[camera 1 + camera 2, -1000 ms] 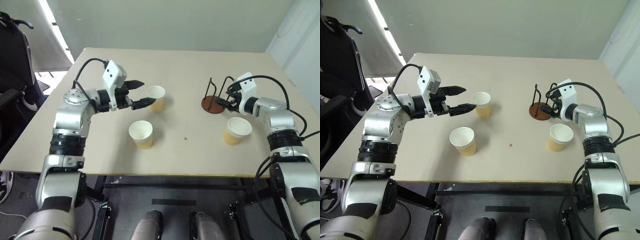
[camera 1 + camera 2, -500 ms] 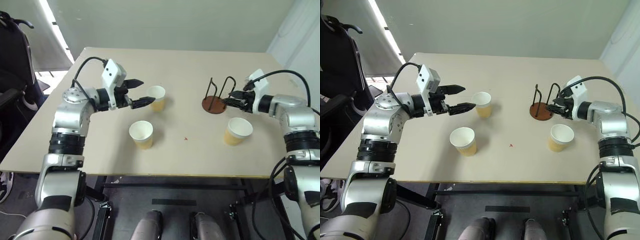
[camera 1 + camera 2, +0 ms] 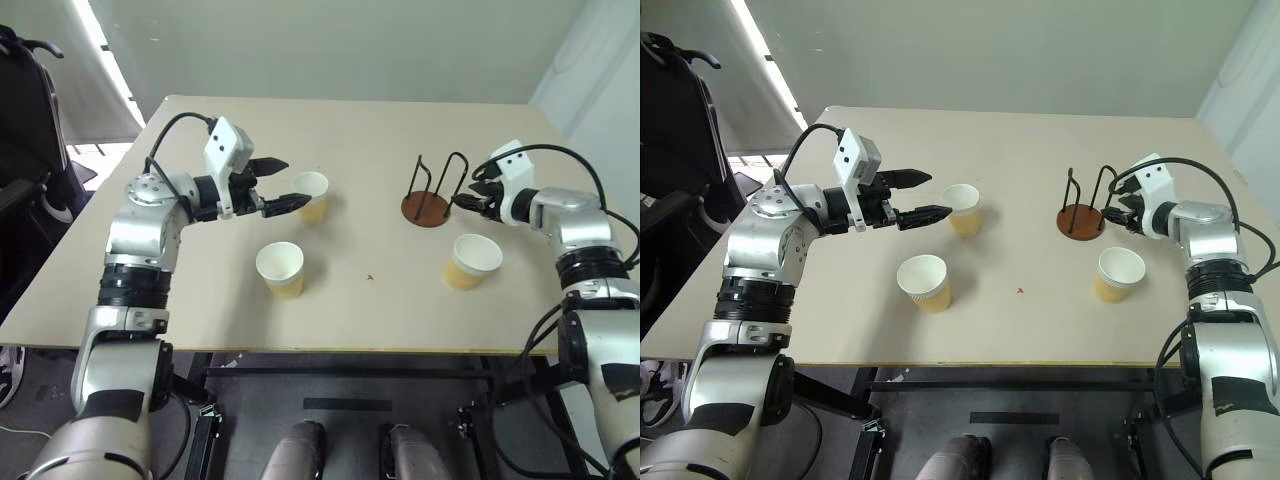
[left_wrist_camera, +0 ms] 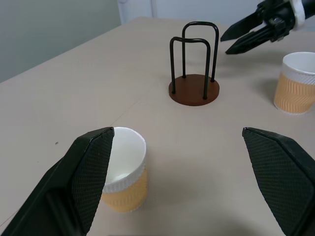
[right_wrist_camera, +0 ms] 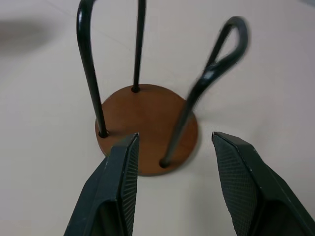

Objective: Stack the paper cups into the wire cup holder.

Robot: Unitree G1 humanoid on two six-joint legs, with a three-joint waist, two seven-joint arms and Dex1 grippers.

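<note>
The wire cup holder [image 3: 427, 207], a reddish-brown disc with two upright black wire loops, stands empty at the right of the table. Three paper cups stand upright: one [image 3: 312, 195] at centre left, one [image 3: 280, 270] nearer the front, one [image 3: 468, 260] in front of the holder. My left gripper [image 3: 290, 183] hovers open and level just left of the centre-left cup [image 4: 120, 174], that cup close to one fingertip. My right gripper [image 3: 468, 198] is open just right of the holder, pointing at it; in its wrist view the disc [image 5: 147, 118] lies just past the fingers [image 5: 123, 187].
The tan table [image 3: 370, 310] has bare room in the middle and at the back. Its front edge runs close to the two nearer cups. A dark chair [image 3: 25, 120] stands off the table's left side.
My right arm has shifted to the right, its gripper drawn slightly back from the holder. The left arm, cups and holder stay where they were.
</note>
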